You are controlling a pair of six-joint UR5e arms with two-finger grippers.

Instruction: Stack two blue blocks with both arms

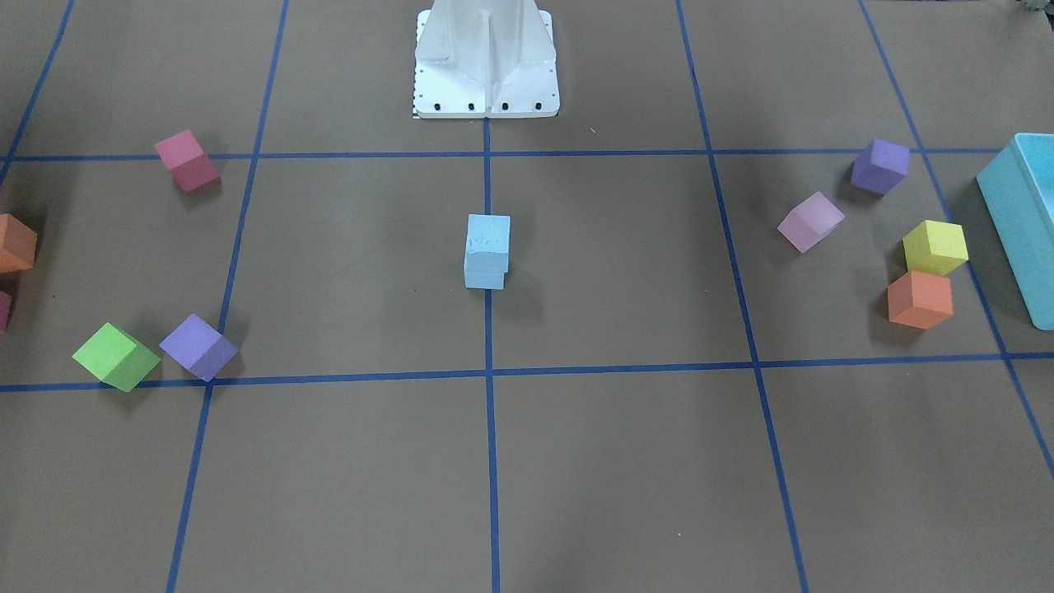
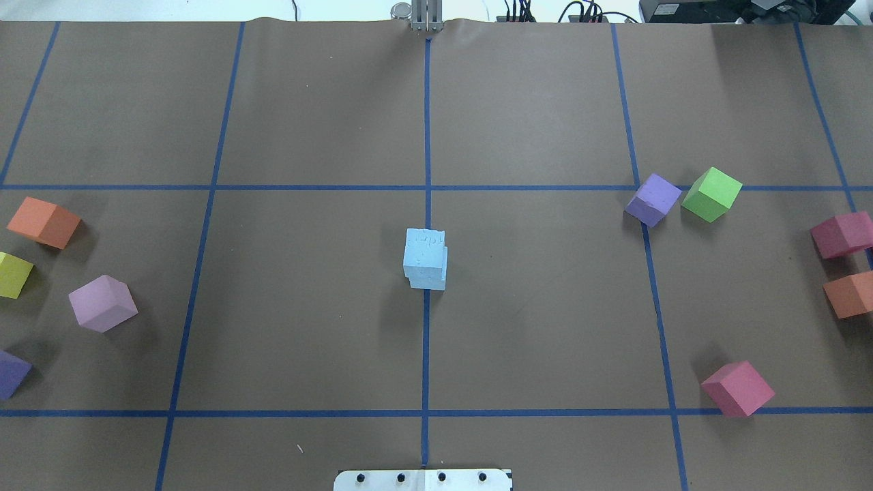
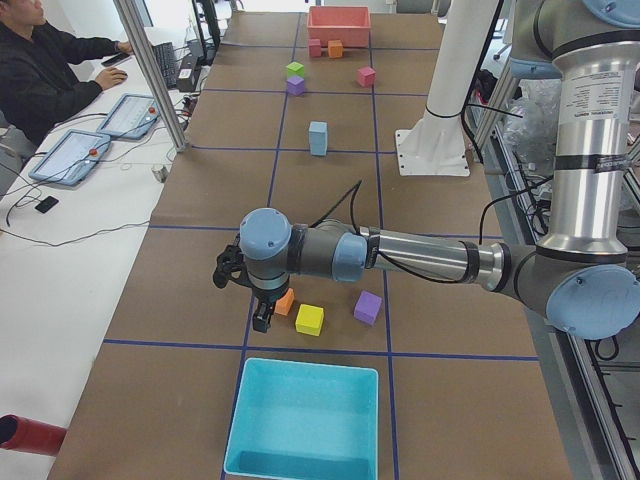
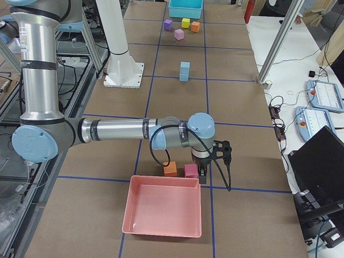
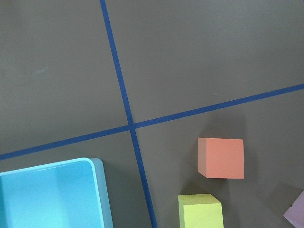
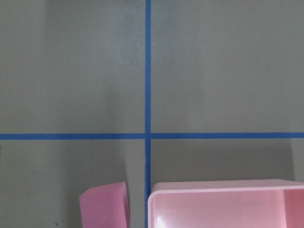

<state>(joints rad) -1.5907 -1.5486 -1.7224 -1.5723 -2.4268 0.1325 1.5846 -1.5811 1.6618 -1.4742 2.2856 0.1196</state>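
Observation:
The two pale blue blocks stand stacked, one on the other and slightly offset, on the centre tape line. The stack also shows far off in the exterior left view and the exterior right view. My left gripper hangs high at the table's left end, beside an orange cube. My right gripper hangs high at the right end, beside a pink cube. Both are far from the stack. I cannot tell whether either is open or shut. No fingers show in the wrist views.
A teal bin stands at the left end and a pink bin at the right end. Orange, yellow, purple, green and pink cubes lie scattered at both sides of the table.

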